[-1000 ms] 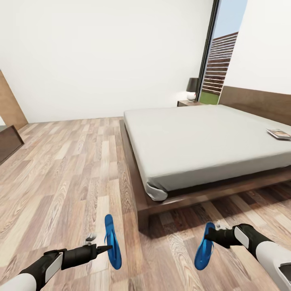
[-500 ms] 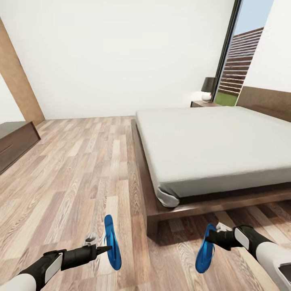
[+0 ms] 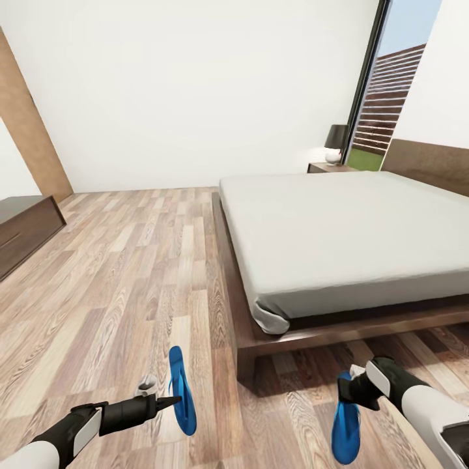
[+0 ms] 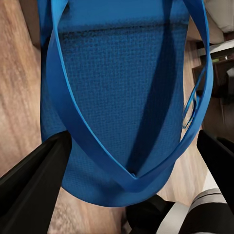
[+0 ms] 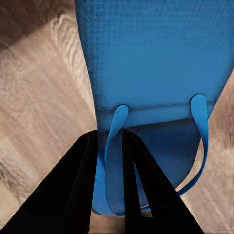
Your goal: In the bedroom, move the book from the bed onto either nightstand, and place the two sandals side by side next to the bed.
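Two bright blue sandals hang off the wood floor, one in each gripper. My left gripper (image 3: 170, 398) is shut on the left sandal (image 3: 177, 368), which stands on edge; in the left wrist view its dark fingers (image 4: 36, 183) flank the sandal's sole (image 4: 117, 73). My right gripper (image 3: 348, 391) is shut on the strap of the right sandal (image 3: 345, 426), and the right wrist view has both fingers (image 5: 80, 190) pinching that strap above the sole (image 5: 151, 53). The bed (image 3: 352, 228) lies ahead to the right. A nightstand (image 3: 327, 167) stands at its far corner. The book is out of view.
A black lamp (image 3: 336, 139) sits on the nightstand beside a tall window (image 3: 381, 98). A low dark dresser (image 3: 26, 228) stands at the left wall. Wood-plank floor (image 3: 130, 273) stretches left of the bed frame's near corner (image 3: 251, 355).
The view swung left a second ago, taking the book off the right edge. Since then my right gripper has dropped lower with its sandal. The left arm has stayed put.
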